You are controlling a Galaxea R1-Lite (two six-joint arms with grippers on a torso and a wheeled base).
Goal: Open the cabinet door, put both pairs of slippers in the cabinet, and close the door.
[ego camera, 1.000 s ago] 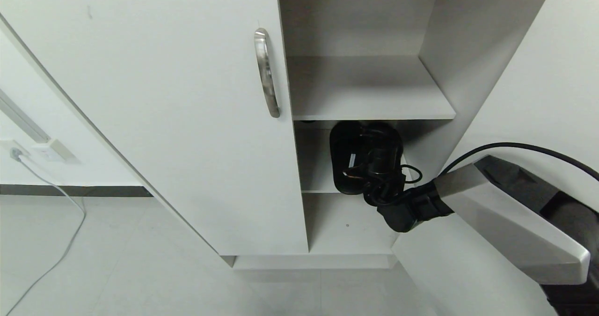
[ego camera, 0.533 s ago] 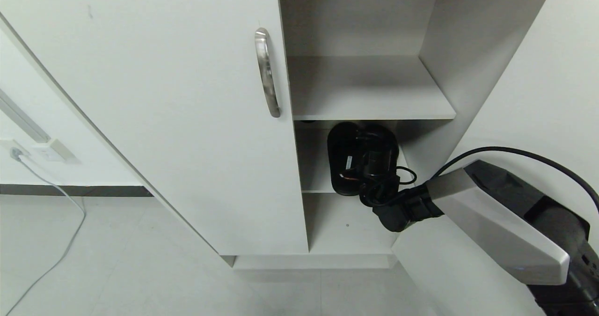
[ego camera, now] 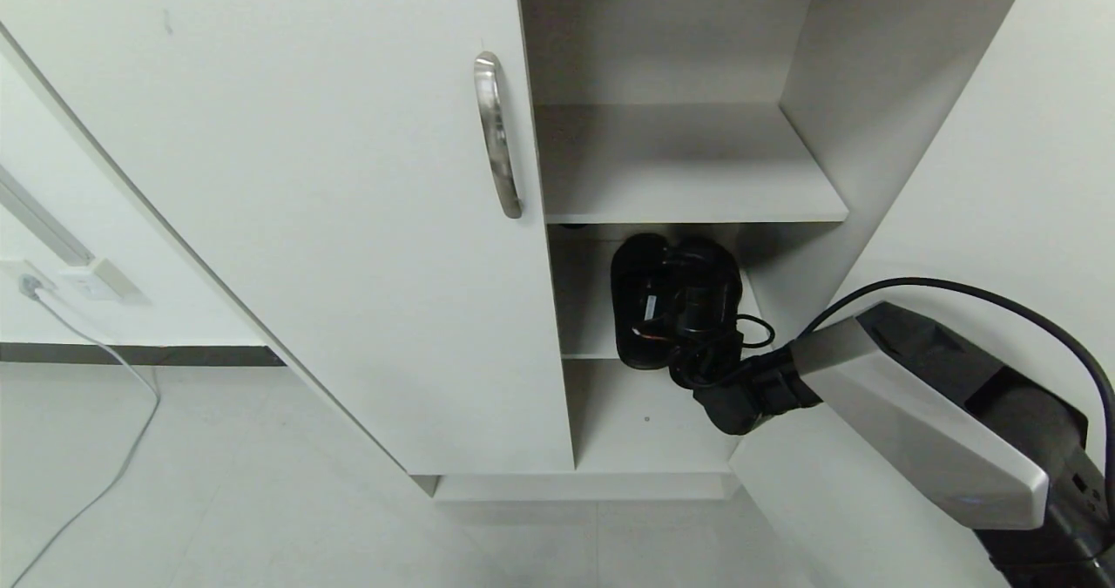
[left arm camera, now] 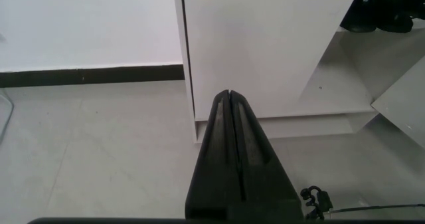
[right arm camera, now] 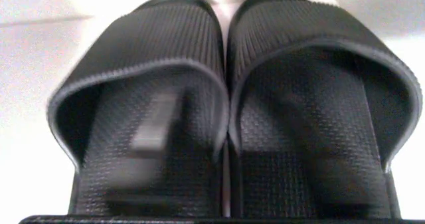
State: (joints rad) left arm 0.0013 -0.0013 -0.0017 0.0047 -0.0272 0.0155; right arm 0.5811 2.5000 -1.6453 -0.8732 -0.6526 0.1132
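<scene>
One pair of black slippers (ego camera: pixel 675 296) is seen lying side by side, straps up, on the middle shelf (ego camera: pixel 582 327) of the cabinet (ego camera: pixel 871 65). The heels are at the shelf's front edge and apparently a little over it. The right gripper (ego camera: pixel 701 354) is set against those heels; it is being opened to let go of them. If the pair is let go this far forward, it could be dragged out as the gripper is drawn back and dropped to the bottom shelf (ego camera: pixel 645 422). The door could also be stopped against the heels when it is closed. The looped cable (ego camera: pixel 760 325) at the wrist is near enough to be caught on a strap. The open door (ego camera: pixel 1002 187) is just beside the right arm and could be knocked. The left gripper (left arm camera: pixel 229 98) is pressed together on nothing, above the floor (left arm camera: pixel 93 151) before the closed door (left arm camera: pixel 246 38).
</scene>
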